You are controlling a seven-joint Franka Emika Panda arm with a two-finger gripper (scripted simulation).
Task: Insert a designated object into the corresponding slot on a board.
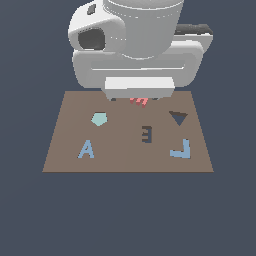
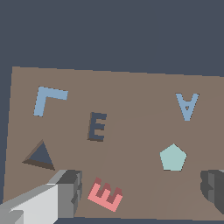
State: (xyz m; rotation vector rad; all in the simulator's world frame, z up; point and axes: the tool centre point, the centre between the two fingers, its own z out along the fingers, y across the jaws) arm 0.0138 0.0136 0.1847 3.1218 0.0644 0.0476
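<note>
Wrist view: the red E [image 2: 105, 195] lies flat on the board [image 2: 131, 96], near the board edge under the arm, rotated out of line with the E slot [image 2: 97, 127]. Slot is empty, well apart from the piece. Claw [image 2: 142, 188] is wide open and holds nothing; one finger [image 2: 70, 192] stands just beside the E, the other [image 2: 214, 188] is well off past the pentagon [image 2: 173, 157]. The E sits between the fingers but much closer to one.

Exterior view: only the prongs of the E [image 1: 139, 100] show below the claw body; the slot [image 1: 146, 134] lies nearer the camera, between the A [image 1: 86, 149] and the L [image 1: 181, 149], with the triangle cutout [image 1: 178, 118] beside it.

Handling, judged: piece looks thin, rigid and light, so little grip force is needed, but it could tip or slide if pushed from one side. Best hold is across the spine and prong tips, centred, after centring the claw over it. Piece will need turning to match the slot.
</note>
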